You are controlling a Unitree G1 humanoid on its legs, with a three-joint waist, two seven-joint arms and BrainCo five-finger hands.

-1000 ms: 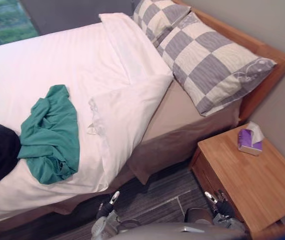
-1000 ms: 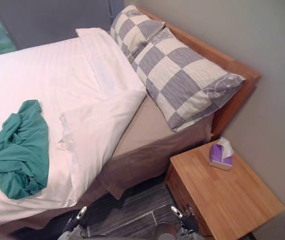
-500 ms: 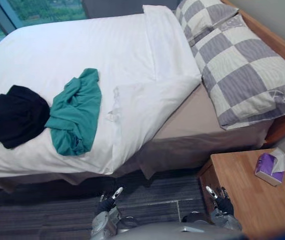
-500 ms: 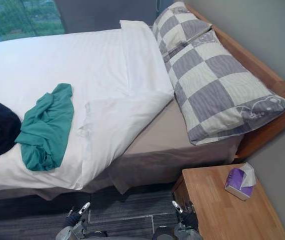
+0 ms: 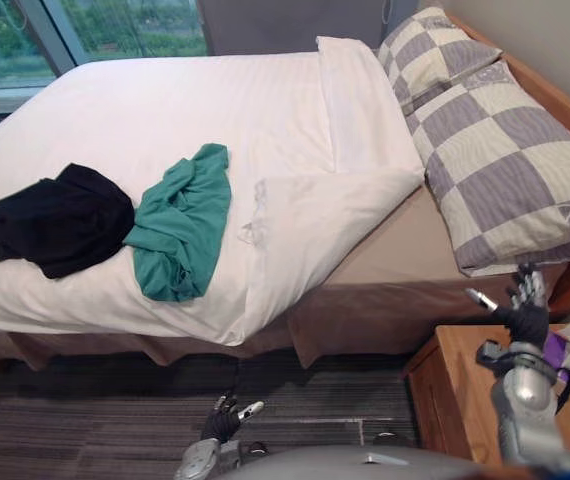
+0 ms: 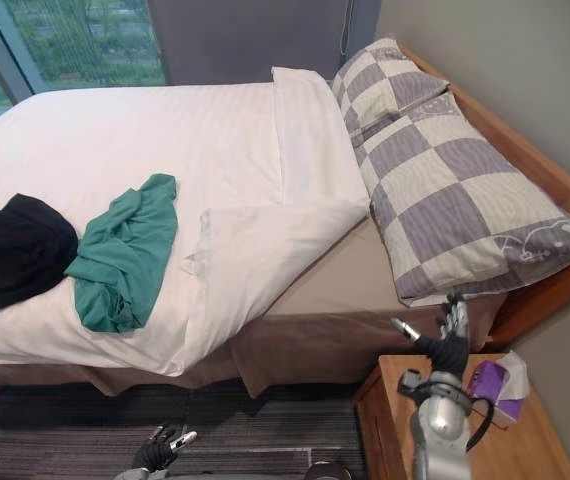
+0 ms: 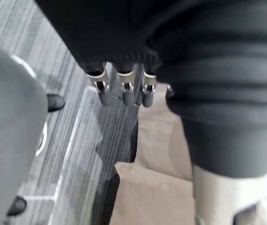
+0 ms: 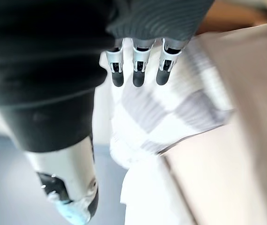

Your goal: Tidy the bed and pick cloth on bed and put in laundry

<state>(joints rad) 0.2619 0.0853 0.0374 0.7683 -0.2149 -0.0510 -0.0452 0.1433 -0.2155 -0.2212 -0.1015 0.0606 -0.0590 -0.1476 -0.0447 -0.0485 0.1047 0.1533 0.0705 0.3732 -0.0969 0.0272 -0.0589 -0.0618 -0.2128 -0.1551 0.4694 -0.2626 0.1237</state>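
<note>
On the bed [image 5: 165, 100], green cloth [image 5: 180, 225] right beside black cloth [image 5: 60, 215], right robot hand [image 5: 527, 318] up, fingers apart, left robot hand [image 5: 220, 422] low, probably loose too

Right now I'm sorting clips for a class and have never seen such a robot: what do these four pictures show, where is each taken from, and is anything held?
This is a humanoid robot standing beside a bed. Two pictures come from a camera on its head, looking down. The other two come from cameras on its wrists, looking along each hand. On the white duvet lie a green cloth and a black cloth. Two checked pillows lie at the bed's head. A wooden nightstand carries a purple tissue box. The right hand is raised beside the bed, in front of the nightstand. The left hand hangs low over the floor. Both hands are open and hold nothing.
</note>
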